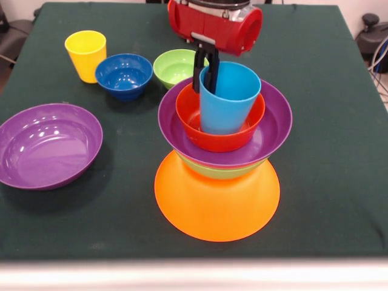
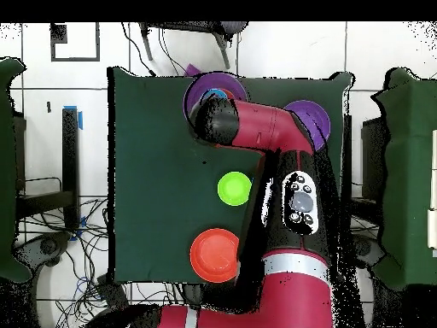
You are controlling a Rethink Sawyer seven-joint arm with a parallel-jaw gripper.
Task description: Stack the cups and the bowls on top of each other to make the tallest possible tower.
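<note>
The tower stands near the table's front edge: a big upturned orange bowl (image 1: 217, 203) as base, then a green bowl (image 1: 219, 171), a purple bowl (image 1: 276, 124), a red-orange bowl (image 1: 191, 115) and a light blue cup (image 1: 233, 100) upright on top. My gripper (image 1: 203, 86) comes down from above and is shut on the cup's far-left rim, one finger outside and one inside. In the overhead view the arm covers most of the tower; only its purple bowl's rim (image 2: 213, 85) and bits of the cup and the red-orange bowl show.
A yellow cup (image 1: 85, 54), a small dark blue bowl (image 1: 123, 75) and a second green bowl (image 1: 171, 66) (image 2: 234, 188) stand behind the tower. A second purple bowl (image 1: 48, 145) (image 2: 314, 120) lies at the left. A red-orange bowl (image 2: 214, 254) sits near the robot's base.
</note>
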